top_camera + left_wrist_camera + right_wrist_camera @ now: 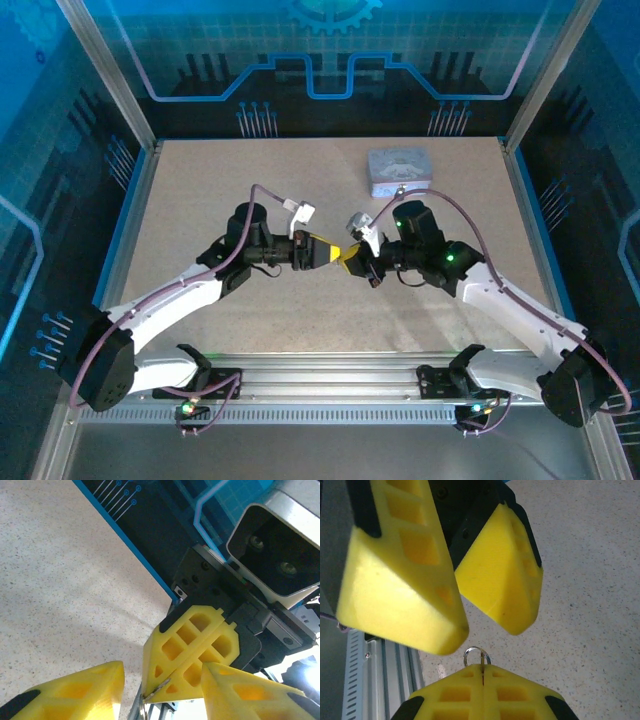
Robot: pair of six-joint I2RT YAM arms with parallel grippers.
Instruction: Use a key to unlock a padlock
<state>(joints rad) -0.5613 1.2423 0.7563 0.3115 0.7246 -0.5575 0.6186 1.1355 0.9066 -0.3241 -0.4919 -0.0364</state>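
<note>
Two arms are met above the middle of the bench (200,190). The key (483,659) is pinched in the right gripper (483,670), with the left gripper (162,672) spread around it. If the key is released before being clamped, it could be dropped.

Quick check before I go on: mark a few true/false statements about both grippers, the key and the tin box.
1. The right gripper is shut on the key. True.
2. The left gripper is shut too. False: its fingers stand apart, open.
3. The two grippers are far from each other. False: they meet tip to tip above the middle of the table.
4. The tin box lies on the far right part of the table. True.
5. A small metal ring sits at the key. True.
</note>
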